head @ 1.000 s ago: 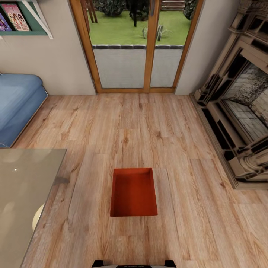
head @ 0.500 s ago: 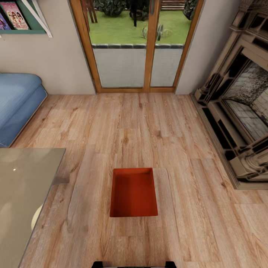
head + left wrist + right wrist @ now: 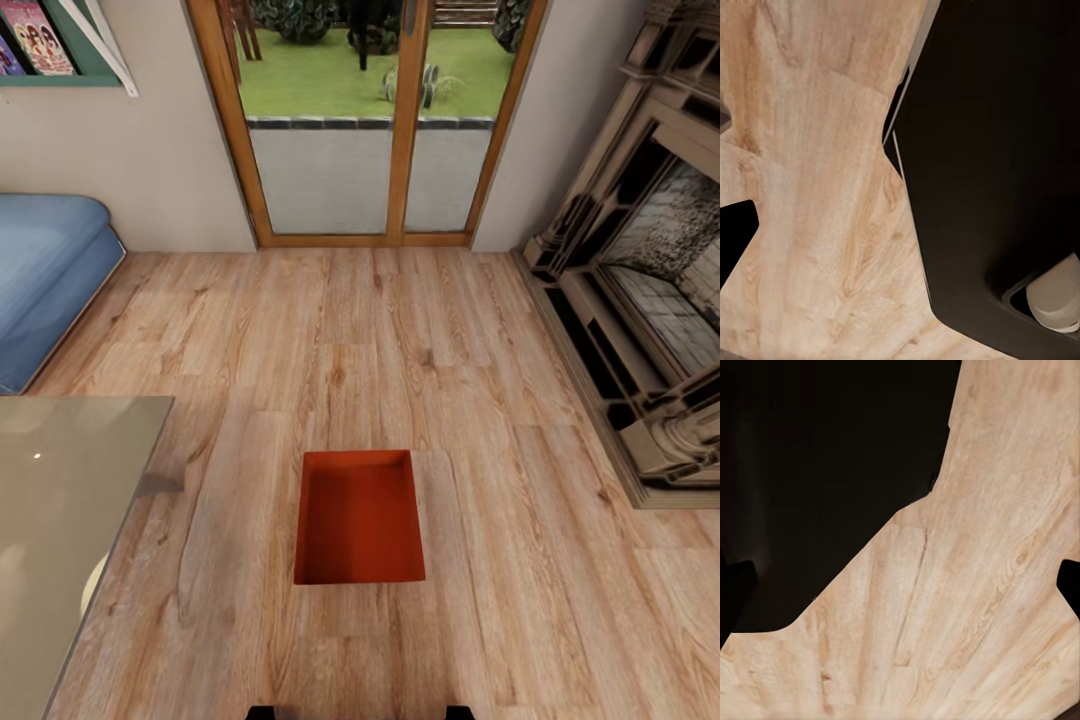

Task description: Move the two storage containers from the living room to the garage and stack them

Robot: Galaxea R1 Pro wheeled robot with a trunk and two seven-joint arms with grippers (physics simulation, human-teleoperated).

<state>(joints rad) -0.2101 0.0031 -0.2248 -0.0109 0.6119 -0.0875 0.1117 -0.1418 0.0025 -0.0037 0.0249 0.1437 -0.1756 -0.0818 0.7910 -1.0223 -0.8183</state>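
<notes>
One orange-red storage container sits open side up on the light wood-plank floor of the living room, straight ahead of me and low in the head view. It looks empty. In the left wrist view a dark fingertip shows at the picture's edge over the planks. My right gripper hangs over bare planks, its two dark fingertips at opposite edges of the right wrist view, far apart with nothing between them.
A glass-topped table stands close at my left, a blue sofa beyond it. The brick fireplace lines the right side. Wood-framed glass doors close the far wall. My dark base looms beside the left arm.
The whole head view has shifted very slightly, so the camera moved. The container, the table and the sofa stay where they were.
</notes>
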